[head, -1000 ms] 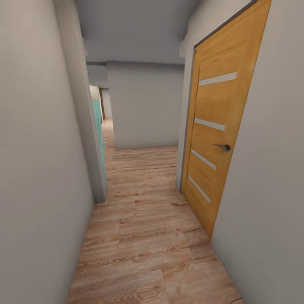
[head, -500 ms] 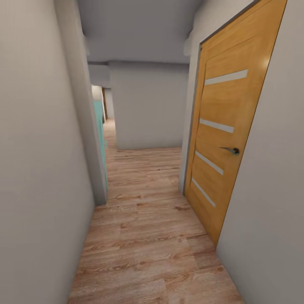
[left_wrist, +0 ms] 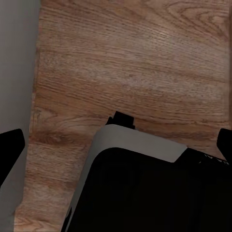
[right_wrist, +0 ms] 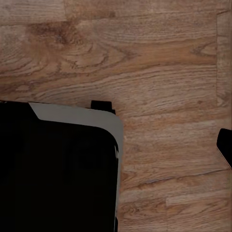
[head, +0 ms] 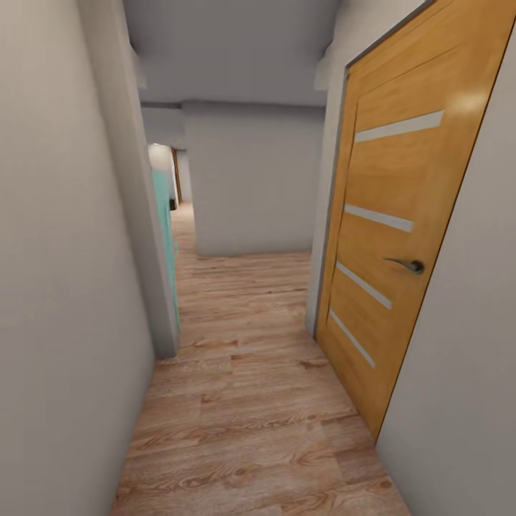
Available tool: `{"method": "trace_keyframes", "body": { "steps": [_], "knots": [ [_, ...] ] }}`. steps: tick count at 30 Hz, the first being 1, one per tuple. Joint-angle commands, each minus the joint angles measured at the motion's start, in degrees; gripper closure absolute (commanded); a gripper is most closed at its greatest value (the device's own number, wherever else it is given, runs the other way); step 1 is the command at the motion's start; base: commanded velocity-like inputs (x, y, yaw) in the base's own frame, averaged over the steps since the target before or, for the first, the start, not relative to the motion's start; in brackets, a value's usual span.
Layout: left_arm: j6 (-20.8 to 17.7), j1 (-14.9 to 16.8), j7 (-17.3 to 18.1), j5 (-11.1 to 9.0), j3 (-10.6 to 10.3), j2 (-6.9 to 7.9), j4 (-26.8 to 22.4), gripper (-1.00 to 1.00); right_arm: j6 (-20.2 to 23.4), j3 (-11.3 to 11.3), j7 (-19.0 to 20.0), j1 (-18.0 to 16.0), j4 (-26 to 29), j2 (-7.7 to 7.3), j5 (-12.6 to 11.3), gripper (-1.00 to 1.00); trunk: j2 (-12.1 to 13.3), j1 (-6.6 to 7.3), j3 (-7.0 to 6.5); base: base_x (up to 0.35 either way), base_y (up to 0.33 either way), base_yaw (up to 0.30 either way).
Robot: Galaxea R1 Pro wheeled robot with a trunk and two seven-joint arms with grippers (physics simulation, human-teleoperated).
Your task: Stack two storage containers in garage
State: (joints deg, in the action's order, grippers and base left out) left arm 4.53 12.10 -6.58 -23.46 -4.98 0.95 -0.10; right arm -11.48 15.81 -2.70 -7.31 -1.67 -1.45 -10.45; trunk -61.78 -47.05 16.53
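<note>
one narrow corridor lies ahead of me in the head view, floored in light wood planks point(head: 244, 401) with strong grain and darker knots, laid crosswise to my heading. plain matte pale-grey walls point(head: 57, 287) close in on both sides. on my right stands a honey-coloured wooden door point(head: 401, 236), flat-faced and shut in its frame, with four thin pale horizontal strips set into it and a small dark metal lever handle point(head: 407, 264). on my left, past a wall corner, i note a slim teal edge point(head: 166, 236), smooth and upright; i cannot tell whether it is a door or a panel. a blank grey wall block point(head: 251, 179) closes the corridor ahead, with a passage running on to its left.

both wrist views look down on the same grained planks. in each, a rounded-corner body, black on top with a light grey rim point(left_wrist: 140, 145) point(right_wrist: 82, 116), covers the lower part; it reads as the robot's own base. dark finger tips of the left end effector point(left_wrist: 9, 150) and right end effector point(right_wrist: 224, 145) show at the picture edges, set wide apart with nothing between them, so both stand open and empty.

neither storage container is within any of my views at this moment; their position cannot be reported.
</note>
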Motion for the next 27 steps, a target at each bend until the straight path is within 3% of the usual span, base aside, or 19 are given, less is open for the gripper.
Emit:
{"method": "trace_keyframes", "body": {
  "steps": [1,18,27],
  "knots": [
    [0.13,0.03,-0.14,-0.44,-0.5,-0.01,0.01,-1.0,-0.32,0.48,-0.03,-0.08,-0.18,0.03,-0.54,-1.0,-0.04,-0.04,0.07,0.318,0.0,0.0],
    [0.04,0.03,-0.1,-0.44,-0.48,0.01,0.01,-1.0,-0.38,-0.53,-0.01,-0.08,-0.18,0.16,-1.19,-1.0,-0.04,-0.04,0.07,0.319,0.0,0.004],
    [0.06,0.03,-0.1,-0.44,-0.47,0.01,0.01,-1.0,-0.41,-0.6,-0.04,-0.08,-0.18,0.13,-1.2,-1.0,-0.04,-0.04,0.07,0.319,0.0,0.206]
  ]
}}
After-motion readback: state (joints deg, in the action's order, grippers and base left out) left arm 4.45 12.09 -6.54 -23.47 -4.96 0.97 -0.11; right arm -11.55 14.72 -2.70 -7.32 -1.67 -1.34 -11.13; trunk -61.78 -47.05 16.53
